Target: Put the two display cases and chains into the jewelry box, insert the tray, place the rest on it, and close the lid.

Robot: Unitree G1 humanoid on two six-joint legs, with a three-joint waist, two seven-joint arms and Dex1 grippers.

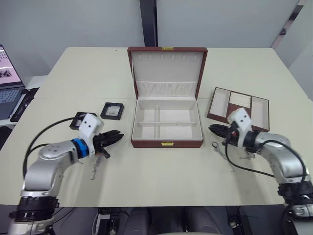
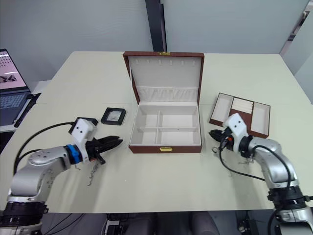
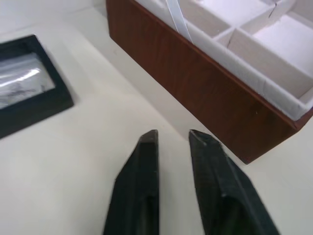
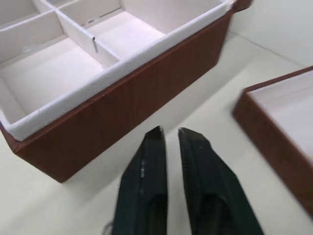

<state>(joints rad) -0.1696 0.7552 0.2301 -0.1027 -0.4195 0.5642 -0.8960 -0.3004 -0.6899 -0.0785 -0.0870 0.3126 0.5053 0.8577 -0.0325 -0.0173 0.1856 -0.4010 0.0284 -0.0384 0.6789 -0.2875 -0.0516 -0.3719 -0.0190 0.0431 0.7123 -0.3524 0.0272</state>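
The brown jewelry box (image 1: 167,143) stands open at the table's middle, its lid (image 1: 167,68) upright and its white compartments empty. One black display case (image 1: 112,110) lies left of the box, and a second display case (image 1: 77,120) lies partly hidden behind my left wrist. A thin chain (image 1: 95,169) lies under my left arm, and another chain (image 1: 222,152) lies by my right gripper. The brown tray (image 1: 239,108) rests right of the box. My left gripper (image 1: 119,133) hovers left of the box, shut and empty. On the box's right, my right gripper (image 1: 211,129) is also shut and empty.
A laptop (image 1: 7,83) sits on a side table at the far left. A third small chain (image 1: 249,155) lies under my right forearm. Black cables loop from both wrists over the table. There is bare tabletop in front of the box.
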